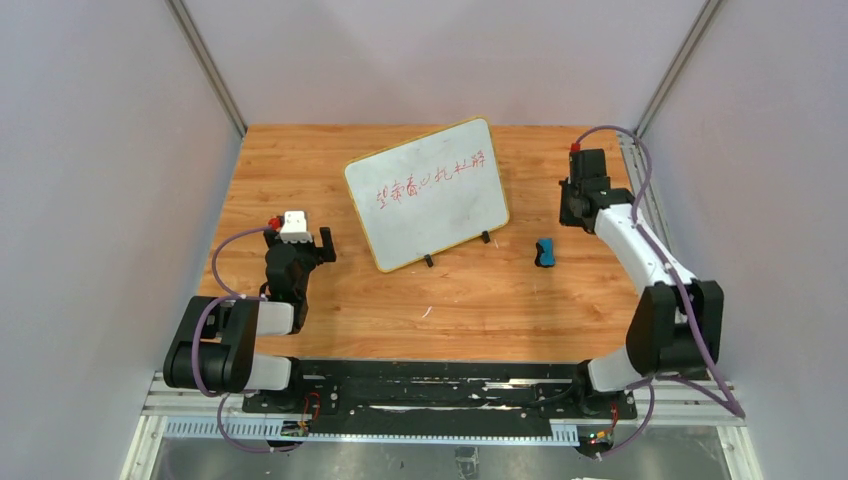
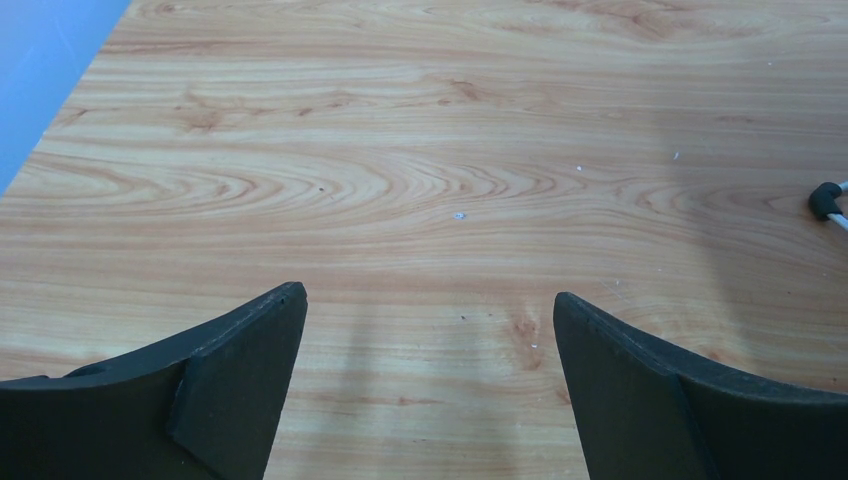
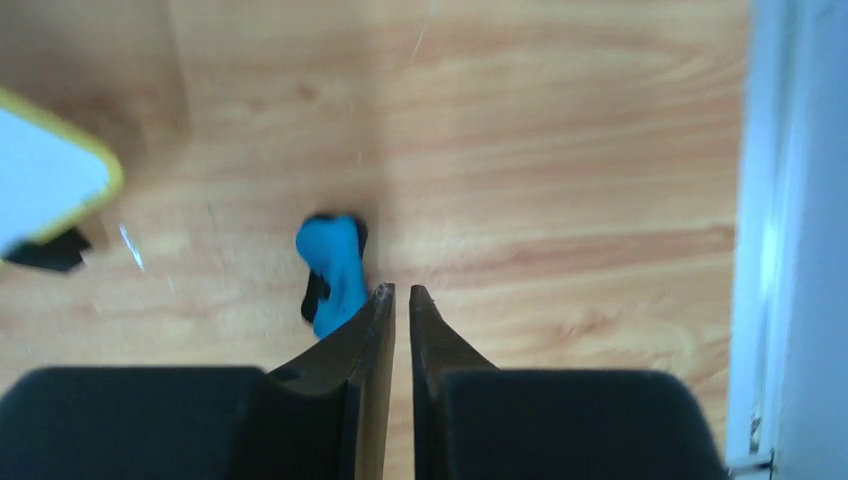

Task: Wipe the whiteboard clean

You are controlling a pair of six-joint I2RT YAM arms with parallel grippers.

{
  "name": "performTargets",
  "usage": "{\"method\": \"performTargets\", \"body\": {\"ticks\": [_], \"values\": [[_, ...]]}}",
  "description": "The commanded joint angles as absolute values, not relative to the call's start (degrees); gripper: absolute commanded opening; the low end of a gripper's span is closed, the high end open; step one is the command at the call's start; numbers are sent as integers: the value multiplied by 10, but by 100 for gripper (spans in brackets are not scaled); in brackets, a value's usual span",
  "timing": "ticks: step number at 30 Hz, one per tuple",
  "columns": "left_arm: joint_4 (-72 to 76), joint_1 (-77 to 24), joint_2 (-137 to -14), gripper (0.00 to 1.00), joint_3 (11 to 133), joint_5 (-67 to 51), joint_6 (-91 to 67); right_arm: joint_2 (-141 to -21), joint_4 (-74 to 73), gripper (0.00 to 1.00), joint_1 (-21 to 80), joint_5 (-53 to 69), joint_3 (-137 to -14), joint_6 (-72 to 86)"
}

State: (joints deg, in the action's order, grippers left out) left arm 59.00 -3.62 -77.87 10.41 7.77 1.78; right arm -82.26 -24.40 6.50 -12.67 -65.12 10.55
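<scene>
The whiteboard [image 1: 428, 192], white with a thin yellow frame and black feet, stands tilted at the middle back of the table and bears red handwriting. Only a corner [image 3: 60, 190] of it shows in the right wrist view. A small blue and black eraser [image 1: 544, 252] lies on the wood to the right of the board. My right gripper [image 3: 402, 292] is shut on nothing, with the eraser [image 3: 333, 270] lying just left of its fingertips and below them. That gripper [image 1: 574, 207] hovers at the far right. My left gripper [image 2: 430, 300] stands open over bare wood at the near left [image 1: 300, 245].
The wooden table [image 1: 480, 310] is walled by grey panels on three sides. A metal rail [image 1: 640, 170] runs along its right edge, close to the right arm. A black foot of the board [image 2: 824, 198] shows at the right edge of the left wrist view.
</scene>
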Motion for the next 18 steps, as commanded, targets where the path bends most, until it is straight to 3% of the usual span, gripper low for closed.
{"method": "performTargets", "body": {"ticks": [1,5,7,18], "values": [[606,-39,-780,98,113,73,30,-878,-400,14,71,-53,-690,104],[607,-39,-780,98,113,73,30,-895,-412,38,73,-29,-697,91],[608,-39,-780,98,113,71,30,-897,-411,44,72,-16,-691,87],[586,-17,-768,98,120,48,11,-964,-358,49,72,15,-690,73]]}}
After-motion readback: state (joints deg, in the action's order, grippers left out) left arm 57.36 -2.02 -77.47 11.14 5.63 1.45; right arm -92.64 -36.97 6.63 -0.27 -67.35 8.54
